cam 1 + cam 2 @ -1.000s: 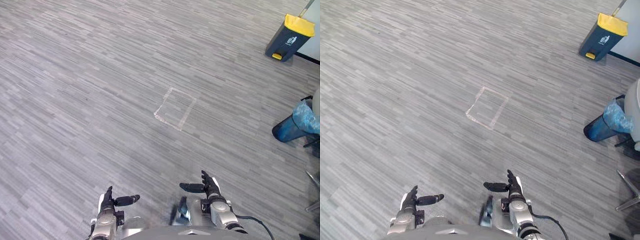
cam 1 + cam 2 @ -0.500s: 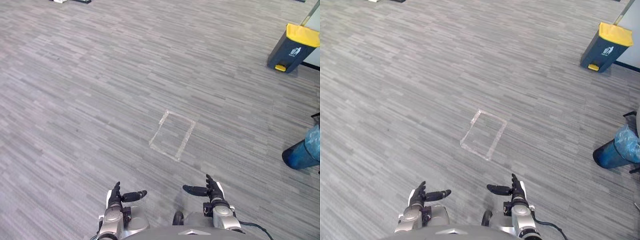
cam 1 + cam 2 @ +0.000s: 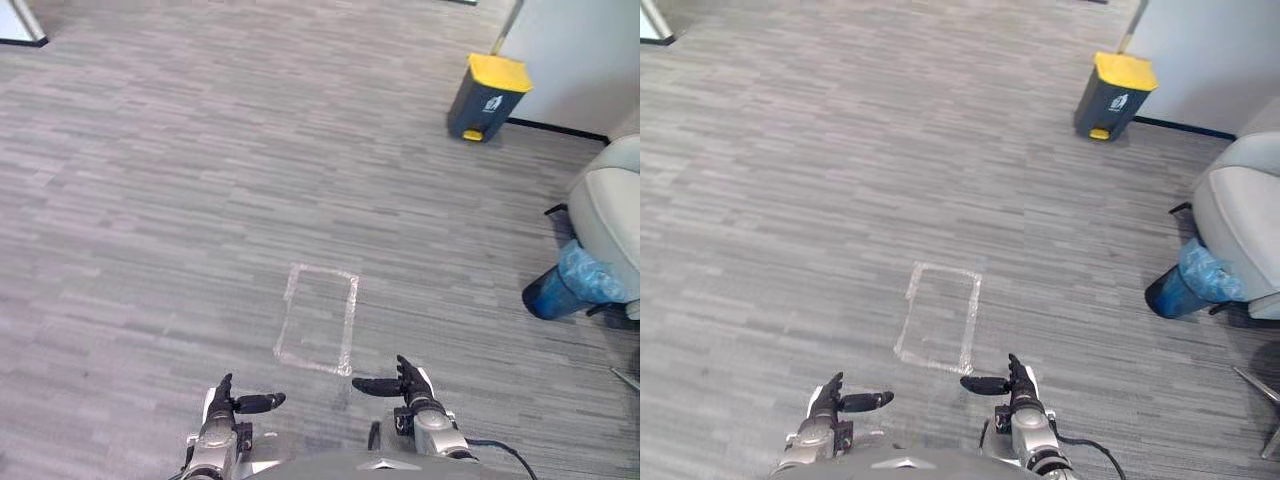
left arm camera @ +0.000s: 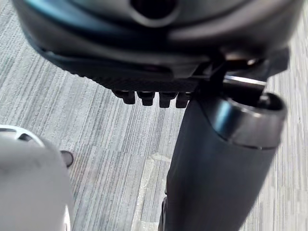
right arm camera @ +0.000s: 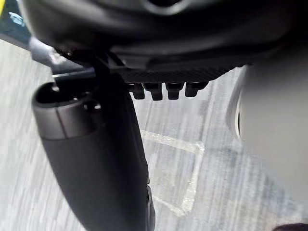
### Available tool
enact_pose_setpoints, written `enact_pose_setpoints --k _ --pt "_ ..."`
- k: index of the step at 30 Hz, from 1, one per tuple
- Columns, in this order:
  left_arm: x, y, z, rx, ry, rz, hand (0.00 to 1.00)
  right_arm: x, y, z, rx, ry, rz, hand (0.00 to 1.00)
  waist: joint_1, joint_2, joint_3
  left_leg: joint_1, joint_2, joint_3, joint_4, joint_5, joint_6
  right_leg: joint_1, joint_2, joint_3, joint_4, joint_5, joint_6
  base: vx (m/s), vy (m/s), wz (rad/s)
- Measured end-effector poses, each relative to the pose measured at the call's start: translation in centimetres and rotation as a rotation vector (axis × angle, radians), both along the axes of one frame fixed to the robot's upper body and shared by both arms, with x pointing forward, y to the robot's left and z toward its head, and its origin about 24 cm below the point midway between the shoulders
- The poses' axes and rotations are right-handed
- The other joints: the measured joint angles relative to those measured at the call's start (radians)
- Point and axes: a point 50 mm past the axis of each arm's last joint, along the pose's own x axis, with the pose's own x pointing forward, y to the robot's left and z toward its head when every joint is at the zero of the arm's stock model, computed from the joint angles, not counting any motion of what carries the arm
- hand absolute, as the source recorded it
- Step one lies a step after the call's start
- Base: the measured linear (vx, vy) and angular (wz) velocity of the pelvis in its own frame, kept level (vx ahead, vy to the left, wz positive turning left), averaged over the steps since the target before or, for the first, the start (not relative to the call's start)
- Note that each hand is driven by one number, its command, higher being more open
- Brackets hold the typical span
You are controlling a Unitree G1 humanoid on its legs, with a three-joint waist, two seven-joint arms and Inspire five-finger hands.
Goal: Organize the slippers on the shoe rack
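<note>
Left hand (image 3: 219, 405) low at the near edge, fingers straight and pointing forward, thumb stuck out sideways toward the other hand, holding nothing. The left wrist view agrees: a row of straight fingertips (image 4: 154, 99) past the palm, with the thumb (image 4: 219, 163) apart from them over bare planks.

Grey wood-look plank floor (image 3: 150, 200) runs wide and free ahead of the left fingertips and off to their outer side, up to a pale upright panel edge (image 3: 20, 22) at the far corner.

Clear-tape rectangle outline (image 3: 352, 322) is stuck flat on the floor just ahead of both hands and between them. Its near edge lies just beyond the thumb tips.

Right hand (image 3: 412, 385) is level with the left one and well apart from it. Its fingers are straight and relaxed, thumb pointing inward, nothing in it. The right wrist view shows its fingertips (image 5: 166, 90) in a row above the tape corner.

Outward of the right fingers stands a blue round bin with a crinkled clear liner (image 3: 560, 290). It is tight against a light grey padded chair (image 3: 612, 215).

Far ahead and to the right, a dark grey pedal bin with a yellow lid (image 3: 487, 97) stands near the foot of a white wall (image 3: 575, 55).
</note>
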Motion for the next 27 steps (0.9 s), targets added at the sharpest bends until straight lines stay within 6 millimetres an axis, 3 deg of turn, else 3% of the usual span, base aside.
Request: enact_pose_setpoints --k 3,4,5,6,8,9,10,11,12,13,14,17,20,21,22,23,24,25,27 --pt "-0.5 0.2 -0.1 0.0 0.019 0.005 1.0 0.8 0.1 0.4 -0.013 -0.028 0.026 1.0 -0.011 0.0 0.0 0.053 0.007 0.018 -0.043 0.0 -0.004 -0.078 0.033 -0.086 -0.251 0.035 -0.002 0.34 -0.05 0.0" --pt "-0.7 0.3 -0.2 0.002 0.023 0.005 1.0 0.8 0.1 0.3 -0.015 -0.022 0.03 1.0 -0.01 -0.006 -0.004 0.078 -0.006 0.023 -0.057 -0.004 -0.03 -0.072 0.055 -0.107 -0.427 0.136 -0.008 0.51 -0.127 0.02" --pt "-0.7 -0.1 -0.3 -0.009 0.033 0.008 1.0 0.8 -0.7 0.3 -0.043 -0.019 0.042 1.0 -0.006 0.028 -0.005 0.115 0.018 0.008 -0.072 -0.019 -0.065 -0.051 0.097 -0.095 -0.465 0.251 -0.06 0.51 -0.147 -0.21" --pt "-0.9 -0.7 -0.5 -0.026 0.039 0.005 1.0 1.1 -1.2 0.4 -0.067 -0.022 0.06 1.0 0.0 0.058 -0.015 0.111 0.034 -0.005 -0.053 -0.006 -0.066 -0.051 0.119 -0.085 -0.464 0.218 -0.064 0.54 -0.191 -0.33" --pt "-0.8 -1.3 -0.6 -0.045 0.036 0.0 1.0 0.7 -1.7 0.3 -0.078 -0.006 0.054 1.0 -0.006 0.072 -0.016 0.095 0.045 -0.027 0.015 0.017 -0.085 -0.048 0.118 -0.082 -0.432 0.169 -0.064 0.36 -0.149 -0.16" --pt "-0.7 -1.8 -0.6 -0.057 0.031 0.001 1.0 0.5 -2.0 0.2 -0.077 0.003 0.033 1.0 -0.012 0.077 -0.017 0.053 0.071 -0.059 0.138 0.037 -0.11 -0.018 0.128 -0.087 -0.442 0.148 -0.065 0.35 -0.158 0.02" --pt "-0.5 -1.9 -0.6 -0.067 0.026 0.009 1.0 0.2 -2.2 0.1 -0.073 0.011 0.017 1.0 -0.013 0.077 -0.017 0.013 0.093 -0.086 0.26 0.069 -0.111 0.016 0.139 -0.087 -0.46 0.136 -0.065 0.58 -0.243 -0.07" --pt "-0.4 -2.3 -0.6 -0.082 0.017 0.018 1.0 -0.2 -2.2 0.0 -0.071 0.017 0.01 1.0 -0.012 0.079 -0.017 -0.051 0.134 -0.116 0.45 0.16 -0.119 0.08 0.164 -0.081 -0.504 0.128 -0.068 0.4 -0.16 -0.14" --pt "-0.3 -2.4 -0.5 -0.085 0.01 0.021 1.0 -0.4 -2.0 0.0 -0.068 0.017 0.009 1.0 -0.01 0.079 -0.016 -0.088 0.16 -0.12 0.545 0.181 -0.125 0.114 0.177 -0.072 -0.534 0.126 -0.072 0.42 -0.1 -0.37" --pt "0.1 -2.3 -0.2 -0.081 -0.015 0.011 1.0 -0.6 -2.1 0.0 -0.069 0.017 -0.001 1.0 -0.006 0.076 -0.017 -0.172 0.208 -0.103 0.724 0.1 -0.112 0.178 0.202 -0.048 -0.581 0.117 -0.084 0.3 -0.004 -0.48" --pt "0.2 -2.1 -0.1 -0.073 -0.026 0.011 1.0 -0.9 -2.0 -0.2 -0.065 0.029 -0.009 1.0 0.001 0.069 -0.018 -0.208 0.21 -0.084 0.751 0.05 -0.104 0.214 0.208 -0.029 -0.606 0.118 -0.083 0.41 0.018 -0.62" --pt "0.5 -1.8 0.1 -0.063 -0.044 0.01 1.0 -1.5 -2.3 -0.5 -0.065 0.057 -0.027 1.0 0.01 0.049 -0.02 -0.268 0.163 -0.078 0.6 -0.026 -0.088 0.269 0.203 0.035 -0.649 0.121 -0.078 0.24 0.078 -0.64" --pt "0.8 -1.8 0.3 -0.061 -0.064 0.009 1.0 -1.6 -2.4 -0.6 -0.063 0.066 -0.055 1.0 0.016 0.04 -0.015 -0.331 0.042 -0.26 0.291 -0.039 -0.095 0.296 0.172 0.13 -0.656 0.112 -0.044 0.26 0.235 -0.95" --pt "0.9 -1.9 0.3 -0.064 -0.068 0.011 1.0 -1.7 -2.6 -0.6 -0.066 0.069 -0.061 1.0 0.016 0.044 -0.015 -0.334 0.008 -0.34 0.202 -0.016 -0.097 0.296 0.163 0.165 -0.65 0.103 -0.02 0.25 0.299 -0.97" --pt "0.8 -2.3 0.2 -0.078 -0.067 0.021 1.0 -1.7 -3.0 -0.6 -0.076 0.069 -0.064 1.0 0.019 0.062 -0.015 -0.324 -0.013 -0.403 0.141 0.088 -0.107 0.293 0.161 0.212 -0.628 0.083 0.015 0.26 0.32 -1.04" --pt "0.7 -2.5 0.1 -0.085 -0.06 0.027 1.0 -1.8 -3.1 -0.6 -0.078 0.071 -0.066 1.0 0.024 0.065 -0.015 -0.307 -0.025 -0.407 0.142 0.131 -0.087 0.292 0.16 0.236 -0.613 0.07 0.035 0.21 0.265 -0.88" --pt "0.7 -2.1 0.1 -0.071 -0.054 0.022 1.0 -1.9 -2.8 -0.7 -0.073 0.074 -0.071 1.0 0.014 0.047 -0.021 -0.298 -0.042 -0.377 0.151 0.104 -0.092 0.292 0.135 0.249 -0.609 0.065 0.043 0.24 0.29 -0.71" --pt "0.6 -1.8 0.1 -0.066 -0.05 0.028 1.0 -2.2 -2.5 -0.9 -0.062 0.084 -0.072 1.0 0.016 0.029 -0.032 -0.294 -0.047 -0.339 0.185 0.061 -0.072 0.29 0.12 0.273 -0.599 0.057 0.052 0.22 0.278 -0.88" --pt "0.4 -1.7 0.1 -0.067 -0.046 0.037 1.0 -2.4 -1.9 -1.0 -0.042 0.089 -0.077 1.0 0.033 0.025 -0.035 -0.24 -0.046 -0.243 0.199 0.008 -0.049 0.267 0.098 0.334 -0.529 0.035 0.072 0.25 0.312 -1.25"
